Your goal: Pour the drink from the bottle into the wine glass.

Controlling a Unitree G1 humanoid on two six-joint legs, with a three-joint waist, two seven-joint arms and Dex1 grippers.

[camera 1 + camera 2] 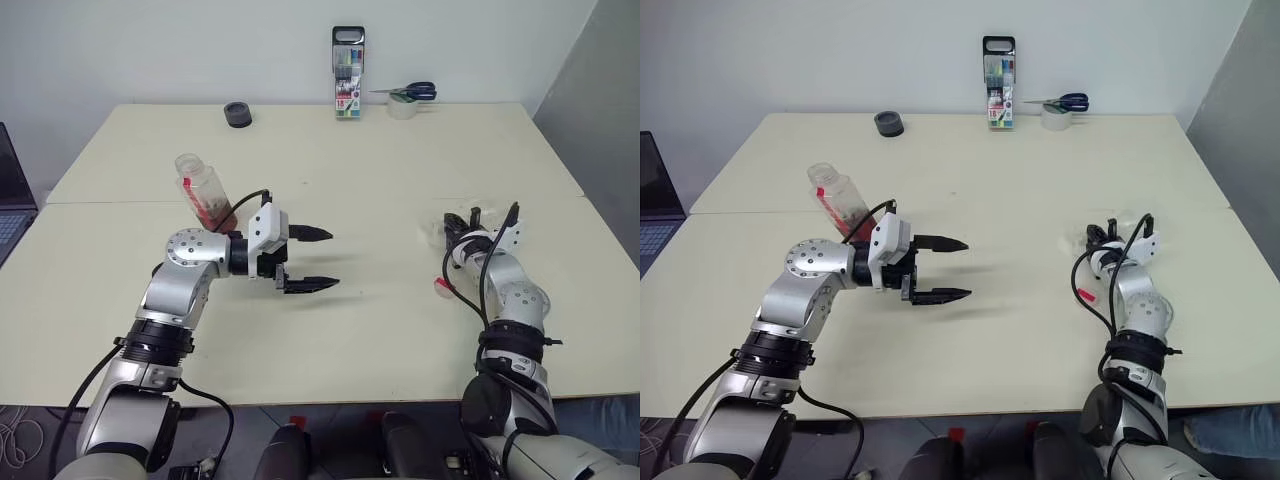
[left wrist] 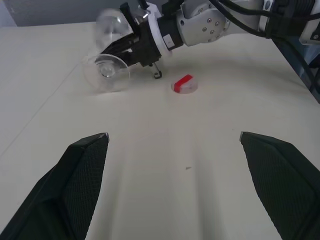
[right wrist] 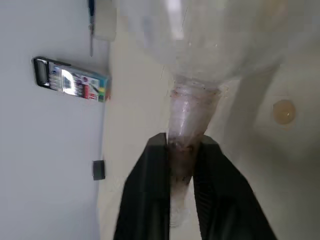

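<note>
The bottle [image 1: 203, 192] shows tilted behind my left wrist, with an open neck, a red label and the reddish-brown drink [image 1: 217, 215] low in it; its base is hidden. My left gripper [image 1: 330, 259] is open, points right and is apart from the bottle. The wine glass [image 2: 106, 75] lies on its side on the table at the right. My right gripper [image 3: 182, 142] is shut on the glass's stem [image 3: 189, 107], between the bowl and the round foot. A red cap [image 1: 441, 289] lies on the table just short of that gripper.
A marker case [image 1: 348, 88] stands at the table's far edge, with a tape roll [image 1: 403, 108] and scissors [image 1: 415, 92] to its right and a small black roll [image 1: 238, 114] to its left. A laptop [image 1: 10, 205] sits at the left edge.
</note>
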